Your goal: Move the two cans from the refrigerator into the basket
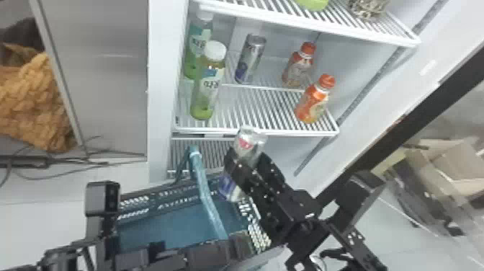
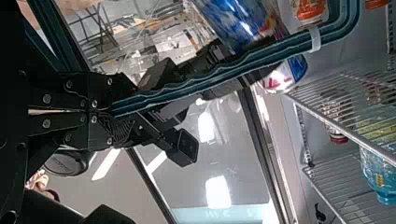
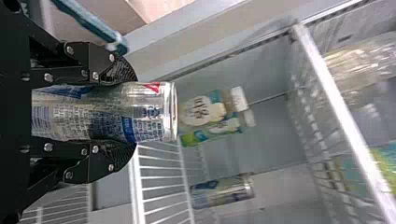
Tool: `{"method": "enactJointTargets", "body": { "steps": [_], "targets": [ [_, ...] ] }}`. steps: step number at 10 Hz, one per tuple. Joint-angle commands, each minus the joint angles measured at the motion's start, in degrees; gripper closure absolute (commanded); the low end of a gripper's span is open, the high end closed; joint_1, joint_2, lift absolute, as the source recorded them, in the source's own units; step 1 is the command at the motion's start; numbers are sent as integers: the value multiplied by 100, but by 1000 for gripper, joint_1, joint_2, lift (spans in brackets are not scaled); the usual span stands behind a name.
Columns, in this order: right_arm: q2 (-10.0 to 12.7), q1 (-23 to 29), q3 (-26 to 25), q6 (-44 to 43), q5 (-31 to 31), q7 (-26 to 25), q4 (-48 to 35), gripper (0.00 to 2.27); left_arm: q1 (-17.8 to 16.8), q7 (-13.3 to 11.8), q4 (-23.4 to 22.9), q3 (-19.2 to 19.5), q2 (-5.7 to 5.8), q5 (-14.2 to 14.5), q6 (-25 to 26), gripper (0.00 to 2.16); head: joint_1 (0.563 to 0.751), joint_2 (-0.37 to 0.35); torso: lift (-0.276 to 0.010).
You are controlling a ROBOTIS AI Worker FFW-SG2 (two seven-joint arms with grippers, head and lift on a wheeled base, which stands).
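In the middle of the head view, the right gripper (image 1: 248, 154) is pinching one silver and blue can (image 1: 247, 138) between its two fingers. The can is leaning, and a black finger is hiding its middle part. Its lower end is showing close to the corner of the basket (image 1: 176, 223), but I cannot tell if it is touching the rim. In the left wrist view, this can is also being partly covered by the handle (image 1: 212, 212) and the gripper.

The left gripper (image 1: 237, 242) is coming from the lower left of the head view. Its fingertips are hard to separate there from the dark arm parts, yet the left wrist view is showing the fingers pressing together on the handle.

The other can (image 1: 250, 59) is standing inside the refrigerator (image 1: 160, 72), on the shelf (image 1: 252, 131) in the upper middle of the frame. To its left, two green bottles (image 1: 207, 95) are standing, the nearer one partly hiding the farther one. To its right, two orange-capped bottles (image 1: 312, 102) are standing. At the top edge, a green object (image 1: 312, 3) and a crinkled item (image 1: 368, 8) are being cut off by the frame.
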Motion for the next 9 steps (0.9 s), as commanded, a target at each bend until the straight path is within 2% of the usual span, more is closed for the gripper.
{"method": "enactJointTargets", "body": {
  "steps": [1, 6, 9],
  "targets": [
    [33, -11, -101, 614, -61, 9, -118, 855, 0, 0, 0, -8, 0, 0, 0, 1159, 695, -350, -276],
    [68, -67, -284, 1852, -95, 26, -329, 855, 0, 0, 0, 3, 0, 0, 0, 1161, 695, -350, -276],
    [95, -110, -330, 1964, -95, 62, -301, 828, 0, 0, 0, 3, 0, 0, 0, 1161, 695, -350, -276]
  ]
}}
